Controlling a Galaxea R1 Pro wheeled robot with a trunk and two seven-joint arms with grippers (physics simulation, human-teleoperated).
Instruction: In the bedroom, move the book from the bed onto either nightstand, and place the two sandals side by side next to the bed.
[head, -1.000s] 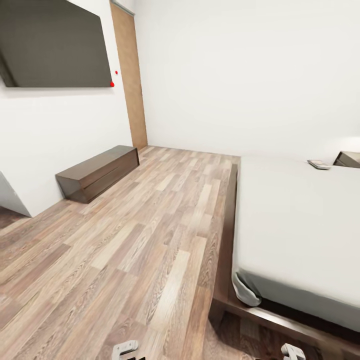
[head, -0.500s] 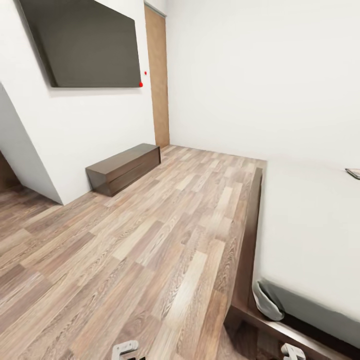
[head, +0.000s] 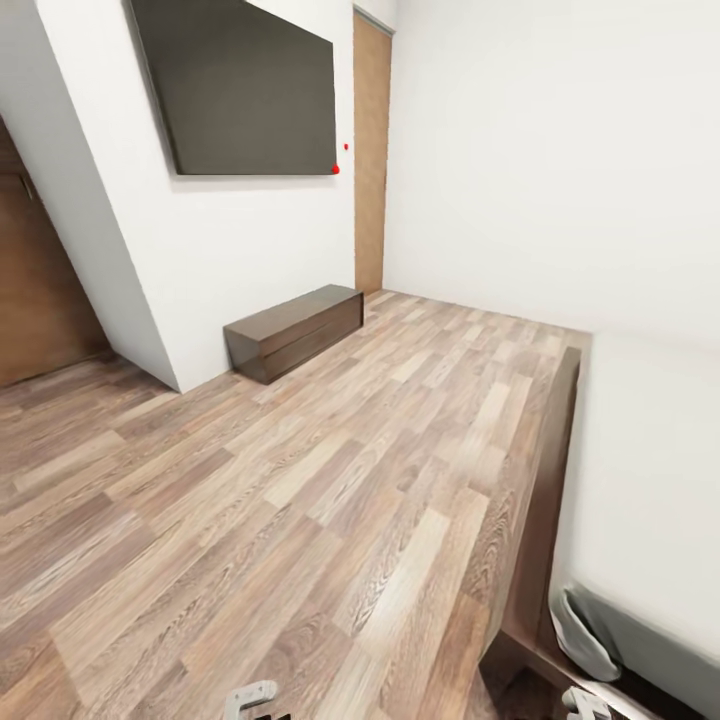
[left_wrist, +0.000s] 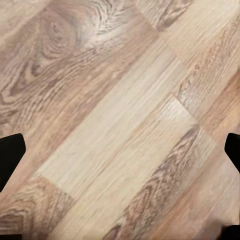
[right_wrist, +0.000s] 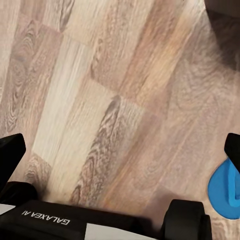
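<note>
You're facing the bedroom floor (head: 330, 500), with the bed (head: 545, 520) at your right.
Both tools, left (left_wrist: 120, 150) and right (right_wrist: 120, 145), hang spread wide and empty over planks; a blue sandal (right_wrist: 225, 189) lies on the floor just beside the right fingertip (right_wrist: 234, 150).

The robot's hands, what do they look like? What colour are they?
In the head view, the left gripper and right gripper show pale grey, blocky parts with dark holes. In the wrist views, the fingertips are plain black with slanted edges. The right wrist view also shows a black part with a white stripe, marked "GALAXEA AI" in white letters. No cables are visible.
</note>
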